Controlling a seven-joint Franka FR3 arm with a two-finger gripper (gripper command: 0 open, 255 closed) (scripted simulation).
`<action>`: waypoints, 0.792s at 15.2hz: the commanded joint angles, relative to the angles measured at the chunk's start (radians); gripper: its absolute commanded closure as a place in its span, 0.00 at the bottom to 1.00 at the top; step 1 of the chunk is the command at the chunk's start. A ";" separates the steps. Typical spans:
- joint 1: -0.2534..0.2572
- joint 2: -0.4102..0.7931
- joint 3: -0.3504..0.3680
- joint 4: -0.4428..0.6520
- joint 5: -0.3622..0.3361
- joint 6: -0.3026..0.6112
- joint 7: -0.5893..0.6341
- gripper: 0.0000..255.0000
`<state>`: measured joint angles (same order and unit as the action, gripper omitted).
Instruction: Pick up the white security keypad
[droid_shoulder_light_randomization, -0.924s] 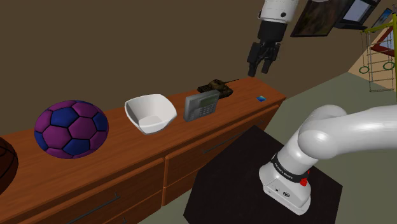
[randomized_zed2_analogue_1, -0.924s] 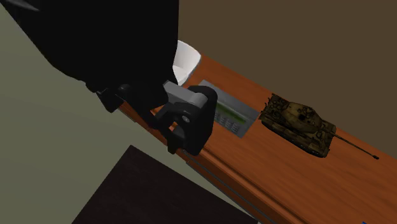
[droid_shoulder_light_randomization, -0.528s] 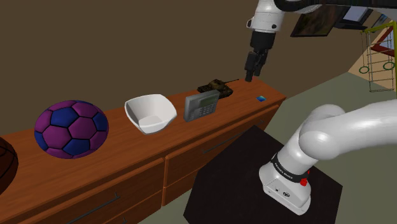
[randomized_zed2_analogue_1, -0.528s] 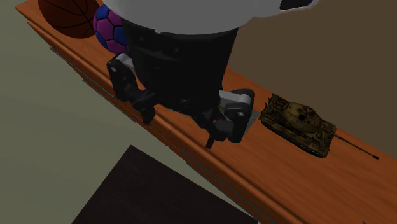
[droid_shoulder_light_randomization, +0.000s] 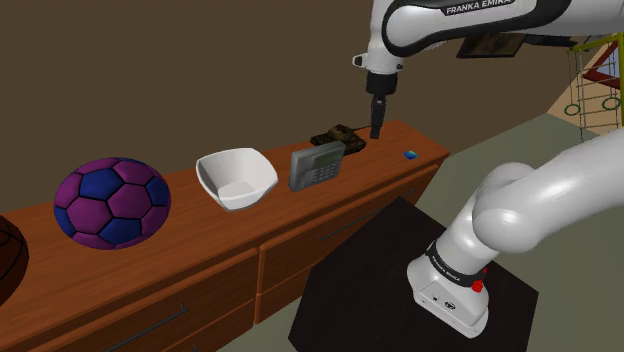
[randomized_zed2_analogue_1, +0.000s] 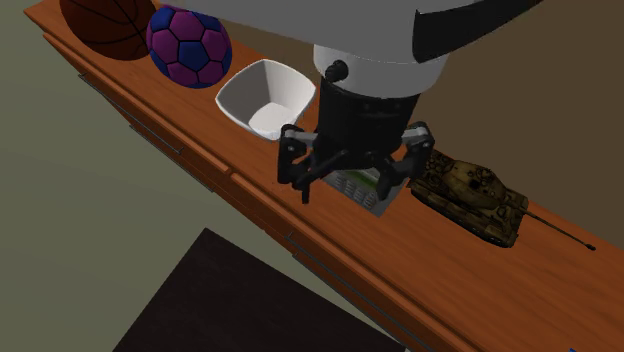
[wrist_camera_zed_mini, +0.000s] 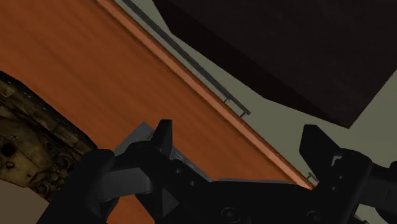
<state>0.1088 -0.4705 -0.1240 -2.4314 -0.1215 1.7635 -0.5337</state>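
Setting: a room in a home. I stand by a wooden chest of drawers (droid_shoulder_light_randomization: 300, 255); framed pictures (droid_shoulder_light_randomization: 490, 47) on the wall, a football (droid_shoulder_light_randomization: 112, 202), basketball (randomized_zed2_analogue_1: 105, 25), toy tank (randomized_zed2_analogue_1: 470, 195), climbing frame (droid_shoulder_light_randomization: 595, 80) nearby.

Along the dresser (droid_shoulder_light_randomization: 285, 205), from the shoulder view's left, stand ball (droid_shoulder_light_randomization: 112, 202), bowl (droid_shoulder_light_randomization: 236, 179), keypad (droid_shoulder_light_randomization: 317, 165) and tank (droid_shoulder_light_randomization: 340, 138).

I see the keypad (droid_shoulder_light_randomization: 317, 165) as grey rather than white, with a paler face and dark keys. The ball (droid_shoulder_light_randomization: 111, 202) has purple and blue panels with dark seams. The bowl (droid_shoulder_light_randomization: 236, 178) is white, the tank (randomized_zed2_analogue_1: 470, 192) is camouflaged olive and brown, the dresser (droid_shoulder_light_randomization: 200, 240) is reddish-brown woodgrain, and my gripper (randomized_zed2_analogue_1: 345, 197) is black.
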 joint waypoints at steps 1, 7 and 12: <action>0.016 0.078 -0.020 0.021 -0.028 0.058 -0.104 0.00; 0.058 0.298 -0.049 0.084 -0.086 0.227 -0.372 0.00; 0.082 0.478 -0.044 0.152 -0.122 0.357 -0.573 0.00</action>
<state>0.1843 -0.0258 -0.1718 -2.2894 -0.2357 2.0919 -1.0663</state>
